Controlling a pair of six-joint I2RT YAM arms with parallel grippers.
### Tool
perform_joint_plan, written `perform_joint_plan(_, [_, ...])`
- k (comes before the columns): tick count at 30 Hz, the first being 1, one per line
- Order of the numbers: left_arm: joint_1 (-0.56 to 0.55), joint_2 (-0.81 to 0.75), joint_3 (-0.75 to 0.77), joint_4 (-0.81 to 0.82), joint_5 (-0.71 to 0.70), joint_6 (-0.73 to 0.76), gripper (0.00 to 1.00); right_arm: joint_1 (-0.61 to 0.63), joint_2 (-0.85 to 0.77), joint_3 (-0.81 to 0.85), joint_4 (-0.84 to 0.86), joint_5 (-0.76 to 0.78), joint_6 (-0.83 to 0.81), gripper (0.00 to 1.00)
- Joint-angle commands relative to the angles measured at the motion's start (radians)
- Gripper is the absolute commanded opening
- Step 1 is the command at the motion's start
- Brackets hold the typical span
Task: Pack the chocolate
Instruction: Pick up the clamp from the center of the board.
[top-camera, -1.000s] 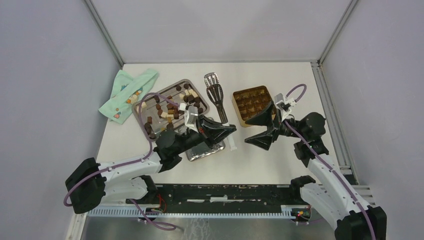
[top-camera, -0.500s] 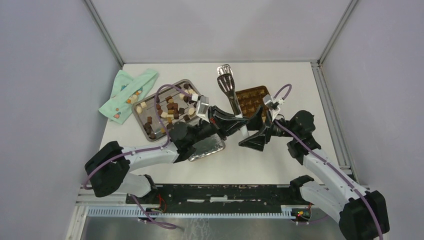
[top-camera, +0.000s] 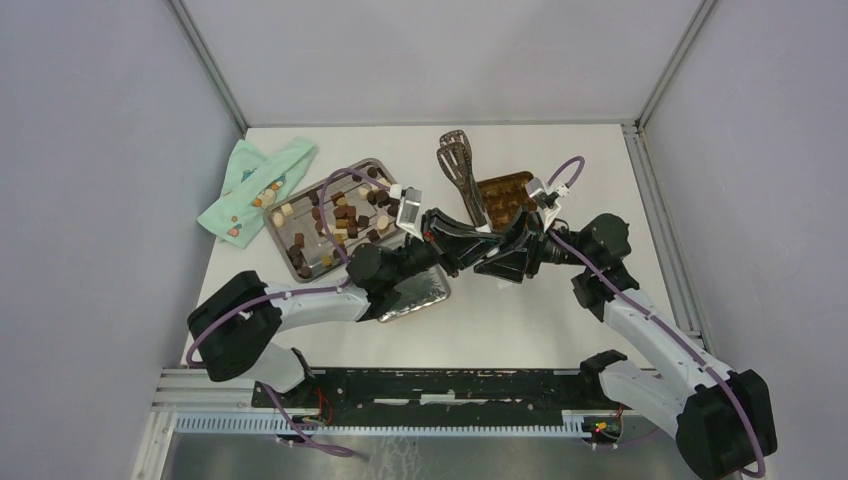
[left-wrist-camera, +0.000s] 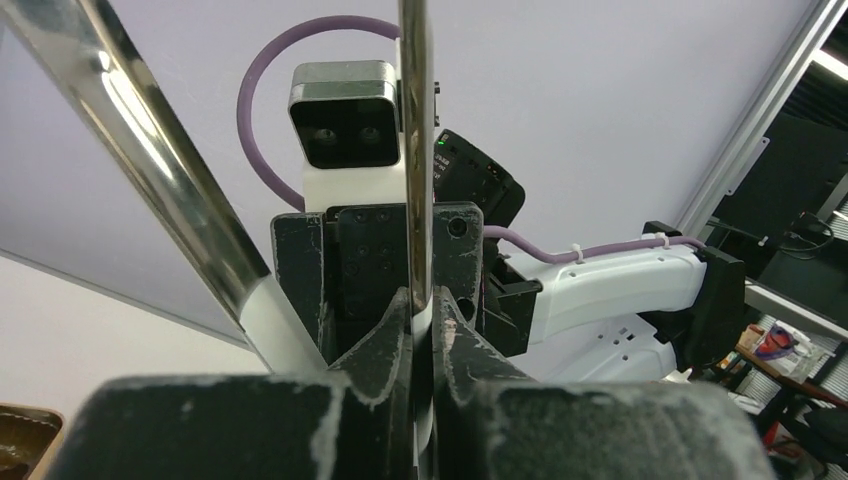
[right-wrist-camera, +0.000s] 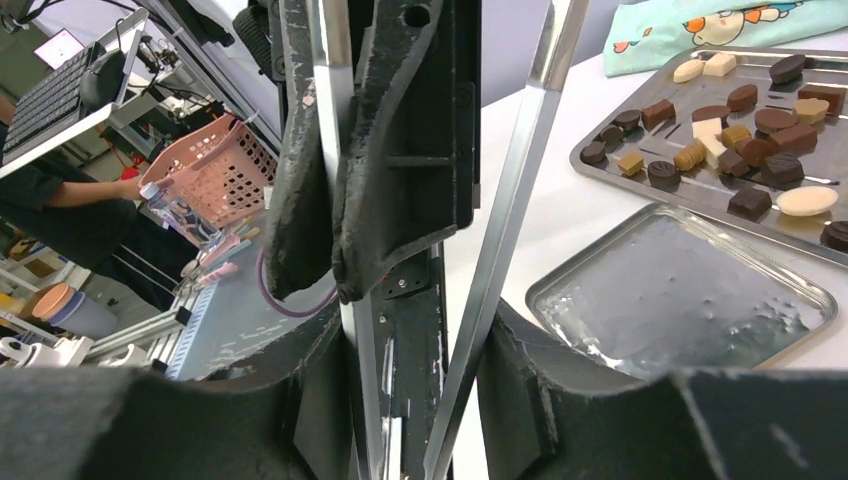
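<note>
**White tabletop (top-camera: 540, 320), tongs (top-camera: 458, 165) gripped aloft**

Above: chocolate (top-camera: 343, 212) scattered on tray (top-camera: 277, 232) at left, tin (top-camera: 505, 188) at right, tongs raised beside tin.
Left wrist: left fingers (left-wrist-camera: 385, 345) clamped on one tongs arm.
Right wrist: right fingers (right-wrist-camera: 590, 400) astride both tongs arms; gripping or not, cannot tell; chocolate on tray beyond.

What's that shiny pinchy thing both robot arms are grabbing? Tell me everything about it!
Those are tongs, made of shiny silver metal. They have two long flat arms that spread in a V, and each arm ends in a slotted scoop. They are held up off the table, with the scoops pointing away from the robot, beside the tin. The left fingers are shut on one arm. The right fingers sit on either side of both arms, but it is unclear whether they are squeezing.
</note>
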Motion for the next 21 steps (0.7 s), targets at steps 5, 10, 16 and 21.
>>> perform_joint_plan(5, [0.054,-0.059,0.053,-0.001,0.053,-0.043,0.38,0.004,-0.021,0.028,0.003,-0.006,-0.023,0.43])
perform_joint_plan(10, [0.100,-0.125,0.120,-0.192,0.134,0.001,0.50,0.004,-0.022,0.015,0.001,-0.009,-0.024,0.43])
perform_joint_plan(16, [0.124,-0.187,0.169,-0.398,0.102,0.065,0.45,0.003,-0.032,0.014,0.001,-0.020,-0.025,0.43])
perform_joint_plan(21, [0.128,-0.178,0.158,-0.363,0.118,0.025,0.06,0.003,-0.034,0.023,0.016,-0.028,-0.023,0.48])
